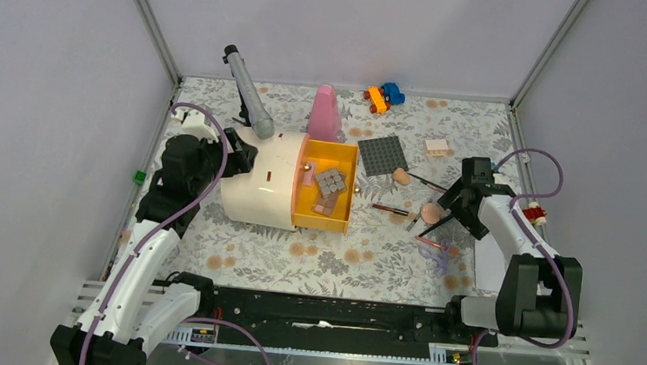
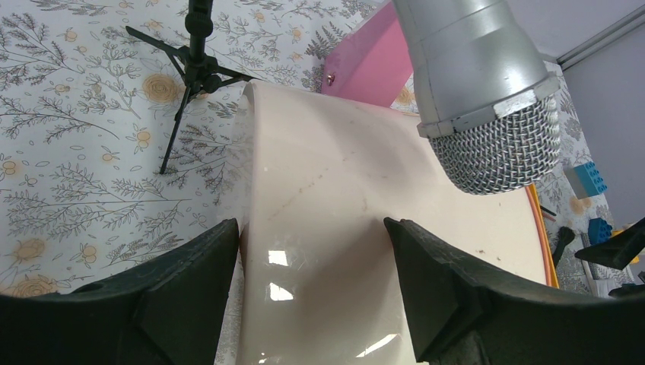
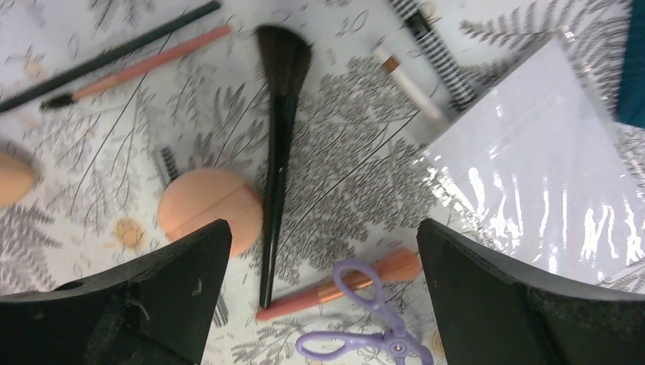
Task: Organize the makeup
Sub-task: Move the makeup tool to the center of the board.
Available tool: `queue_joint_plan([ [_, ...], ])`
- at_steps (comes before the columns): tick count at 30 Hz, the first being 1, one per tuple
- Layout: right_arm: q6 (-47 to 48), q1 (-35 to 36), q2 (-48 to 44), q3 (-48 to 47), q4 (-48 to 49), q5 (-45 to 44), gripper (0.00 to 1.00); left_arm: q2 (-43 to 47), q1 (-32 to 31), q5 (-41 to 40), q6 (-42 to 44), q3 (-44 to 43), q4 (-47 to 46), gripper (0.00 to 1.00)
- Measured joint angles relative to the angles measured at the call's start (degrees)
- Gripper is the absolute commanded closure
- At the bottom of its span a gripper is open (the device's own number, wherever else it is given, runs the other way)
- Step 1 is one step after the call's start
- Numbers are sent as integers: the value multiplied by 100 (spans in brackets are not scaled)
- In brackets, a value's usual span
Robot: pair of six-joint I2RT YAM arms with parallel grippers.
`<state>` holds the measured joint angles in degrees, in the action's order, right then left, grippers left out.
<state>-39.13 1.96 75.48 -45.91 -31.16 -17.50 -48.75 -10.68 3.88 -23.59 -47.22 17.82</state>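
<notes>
The makeup lies loose on the right of the floral cloth. It includes a round peach puff [image 3: 209,209], a black brush [image 3: 278,137], a pink brush [image 3: 342,287], a peach egg sponge [image 1: 402,176], thin brushes [image 3: 144,65] and a small pale tube [image 3: 411,87]. My right gripper [image 3: 323,236] hovers open above the puff and brushes, holding nothing. A white organiser [image 1: 259,182] has its orange drawer [image 1: 345,158] pulled out, with a grey palette [image 1: 330,181] inside. My left gripper [image 2: 312,228] rests over the organiser's top, jaws apart, left finger at its edge.
A silver microphone [image 1: 248,94] on a small tripod hangs over the organiser. A pink cone bottle [image 1: 325,113], toy bricks [image 1: 383,96] and a dark studded plate [image 1: 383,157] stand at the back. A purple eyelash curler [image 3: 365,334] and a clear plastic bag [image 3: 532,167] lie near my right gripper.
</notes>
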Motion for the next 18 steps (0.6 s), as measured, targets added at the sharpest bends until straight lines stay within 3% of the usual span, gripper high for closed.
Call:
queue_joint_plan([
  [10, -616, -442, 752, -994, -352, -562, 0, 2, -136, -160, 0, 0, 2, 25],
  [18, -870, -442, 739, -1038, -466, -911, 0, 0, -179, -238, 0, 0, -7, 22],
])
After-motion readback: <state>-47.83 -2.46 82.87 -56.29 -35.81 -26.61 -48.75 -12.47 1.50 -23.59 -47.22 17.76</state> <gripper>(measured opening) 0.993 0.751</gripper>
